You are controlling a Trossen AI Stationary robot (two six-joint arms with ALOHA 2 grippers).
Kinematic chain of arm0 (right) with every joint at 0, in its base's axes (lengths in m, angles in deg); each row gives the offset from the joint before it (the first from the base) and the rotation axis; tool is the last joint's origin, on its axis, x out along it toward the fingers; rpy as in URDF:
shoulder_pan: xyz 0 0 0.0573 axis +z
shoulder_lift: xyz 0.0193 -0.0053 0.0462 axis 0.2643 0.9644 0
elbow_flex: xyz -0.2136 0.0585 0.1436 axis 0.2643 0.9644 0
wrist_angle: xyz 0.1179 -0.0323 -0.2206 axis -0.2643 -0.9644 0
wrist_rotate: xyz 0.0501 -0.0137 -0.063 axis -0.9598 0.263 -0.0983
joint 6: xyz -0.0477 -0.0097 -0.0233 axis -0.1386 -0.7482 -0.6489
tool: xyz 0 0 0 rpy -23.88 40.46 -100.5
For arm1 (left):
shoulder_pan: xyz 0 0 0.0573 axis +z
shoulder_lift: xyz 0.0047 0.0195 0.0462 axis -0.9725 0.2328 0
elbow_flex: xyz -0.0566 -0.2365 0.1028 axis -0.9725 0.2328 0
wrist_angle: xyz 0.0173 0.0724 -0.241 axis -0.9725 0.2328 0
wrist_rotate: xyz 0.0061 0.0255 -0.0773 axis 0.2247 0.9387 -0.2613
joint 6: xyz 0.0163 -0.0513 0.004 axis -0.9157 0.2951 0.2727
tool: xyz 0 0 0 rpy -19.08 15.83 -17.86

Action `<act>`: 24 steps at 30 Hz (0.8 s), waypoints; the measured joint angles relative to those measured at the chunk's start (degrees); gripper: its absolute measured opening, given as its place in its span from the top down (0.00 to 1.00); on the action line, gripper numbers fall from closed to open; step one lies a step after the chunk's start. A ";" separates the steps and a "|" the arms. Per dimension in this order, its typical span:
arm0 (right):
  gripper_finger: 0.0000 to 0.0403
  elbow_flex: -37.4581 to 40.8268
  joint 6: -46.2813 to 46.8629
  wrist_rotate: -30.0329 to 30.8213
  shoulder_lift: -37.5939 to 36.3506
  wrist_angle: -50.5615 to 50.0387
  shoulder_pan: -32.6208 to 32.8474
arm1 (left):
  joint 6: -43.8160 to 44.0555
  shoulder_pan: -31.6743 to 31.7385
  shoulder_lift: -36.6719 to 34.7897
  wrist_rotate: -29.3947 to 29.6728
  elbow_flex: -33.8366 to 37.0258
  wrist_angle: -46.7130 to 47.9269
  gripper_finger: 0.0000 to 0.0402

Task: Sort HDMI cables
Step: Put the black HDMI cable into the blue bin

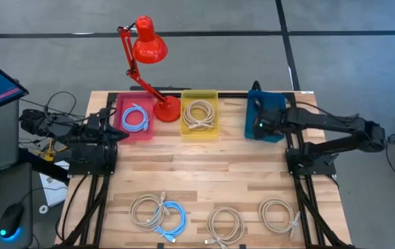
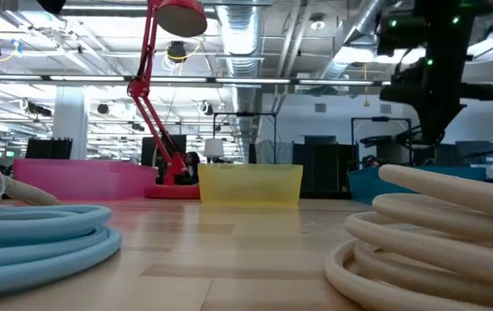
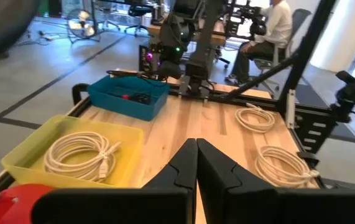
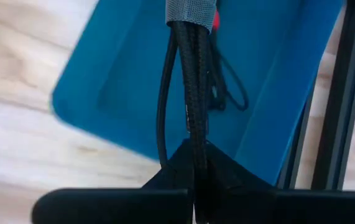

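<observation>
From above, your right gripper (image 1: 261, 125) hangs over the blue bin (image 1: 274, 129); its wrist view shows it clenched on a limp, light black cable bundle (image 4: 191, 81), held mid-length and dangling binward; left gripper (image 3: 196, 163) is clenched empty.

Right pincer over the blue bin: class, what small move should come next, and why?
Probably lower slightly and open. The right pincer is shut on a black cable bundle hanging over the blue bin, where another black cable already lies, so this looks like its place.
</observation>
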 joint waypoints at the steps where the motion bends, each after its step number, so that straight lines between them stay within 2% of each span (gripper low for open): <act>1: 1.00 0.23 -1.93 -0.21 0.00 0.69 -1.82 | 0.04 0.01 0.00 0.55 0.00 -0.01 0.99; 4: 1.00 0.61 -7.66 -0.72 0.19 3.90 -6.70 | 0.93 -0.01 0.00 1.12 0.00 -0.01 0.99; 13: 1.00 0.68 -20.69 -7.20 4.62 9.18 -18.20 | 1.99 0.01 0.00 2.99 0.02 -0.02 0.99; 19: 1.00 0.68 -26.03 -9.51 10.69 9.43 -20.80 | 2.19 0.01 0.00 4.00 0.00 -0.03 0.99; 24: 0.98 0.68 -26.63 -9.44 14.43 11.14 -21.04 | 3.22 0.01 0.00 4.62 0.00 -0.04 0.99</act>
